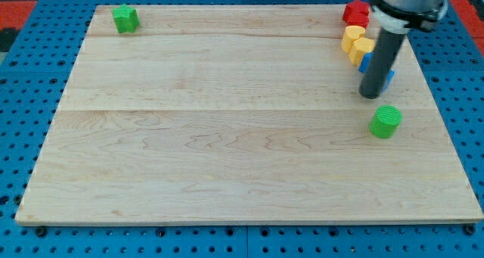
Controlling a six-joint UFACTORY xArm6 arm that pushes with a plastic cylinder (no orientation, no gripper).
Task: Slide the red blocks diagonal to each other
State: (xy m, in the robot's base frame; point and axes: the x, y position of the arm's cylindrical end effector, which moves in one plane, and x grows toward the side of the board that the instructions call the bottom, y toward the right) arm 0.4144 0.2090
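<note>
A red block sits at the view's top right of the wooden board, partly hidden by the arm; I cannot tell if a second red block lies behind it. Two yellow blocks lie just below it. A blue block is mostly hidden behind my rod. My tip rests just below the blue block and above a green cylinder.
A green star-like block sits at the view's top left corner of the board. The board lies on a blue perforated table. The arm's body hangs over the top right corner.
</note>
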